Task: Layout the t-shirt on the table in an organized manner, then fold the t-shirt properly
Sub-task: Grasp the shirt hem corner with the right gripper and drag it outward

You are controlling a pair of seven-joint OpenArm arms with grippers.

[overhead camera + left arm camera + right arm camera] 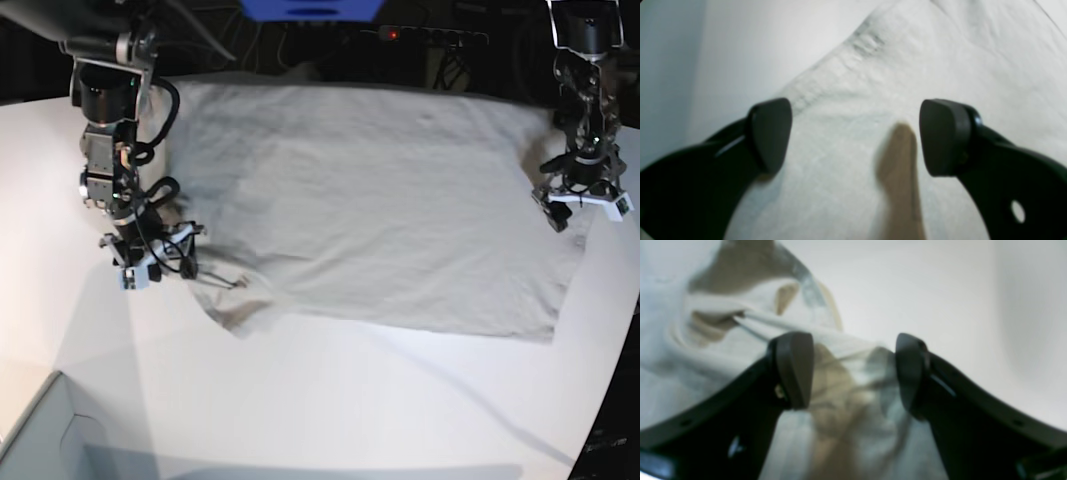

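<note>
The light grey-beige t-shirt [380, 200] lies spread across the white table [350, 400], mostly flat, with its left end bunched and wrinkled. My right gripper [150, 265] hangs low at that bunched end. In the right wrist view its fingers [795, 368] stand open around a crumpled fold of the t-shirt [680, 350], with bare table [923, 290] beyond. My left gripper [583, 208] sits at the shirt's right edge. In the left wrist view the left gripper [853, 133] is open just above flat t-shirt [940, 50] cloth, near a stitched edge, with the table [750, 50] to its left.
A pale box corner [40, 440] juts in at the near left of the base view. Behind the table's curved far edge are dark clutter and a blue object [310, 8]. The table's right edge runs close to the shirt's right corner.
</note>
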